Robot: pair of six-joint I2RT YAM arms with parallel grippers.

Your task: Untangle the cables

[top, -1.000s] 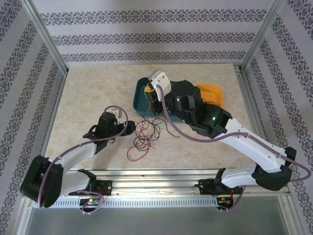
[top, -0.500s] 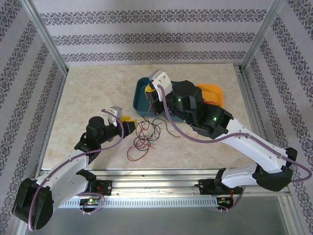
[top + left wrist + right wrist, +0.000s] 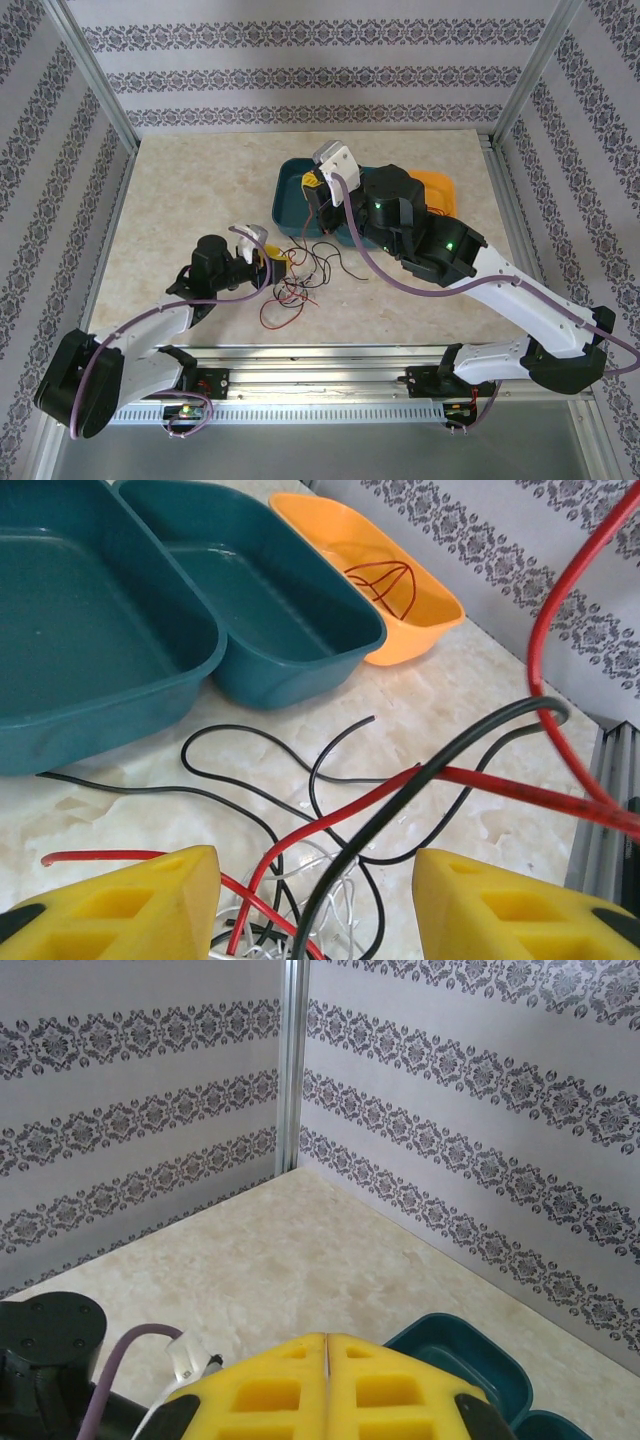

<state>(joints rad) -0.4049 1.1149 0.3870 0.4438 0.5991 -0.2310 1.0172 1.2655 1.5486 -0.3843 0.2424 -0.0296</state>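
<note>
Left jaws: standing apart and gripping nothing, low over the knot just on the near side of the teal tray (image 3: 288,196).
Right jaws: pressed shut on a red cable, raised above that tray.
Cables: red, black and white cables (image 3: 298,276) lie in a loose tangle on the surface (image 3: 180,190) near the tray's front wall. One more red one lies in the orange tray (image 3: 405,600) beyond it.
Between my left jaws: a black strand (image 3: 480,742) and a red strand (image 3: 520,793) both cross the gap, with white ones lower down.
Step in hand: I judge it to be singling out one strand to pull free.
How to do it well: shift sideways until only one strand sits in the gap (the black one looks easiest). Close near its free end, then draw slowly away from the tray.
Watch for: pinching two strands together, which would probably tighten the knot.
</note>
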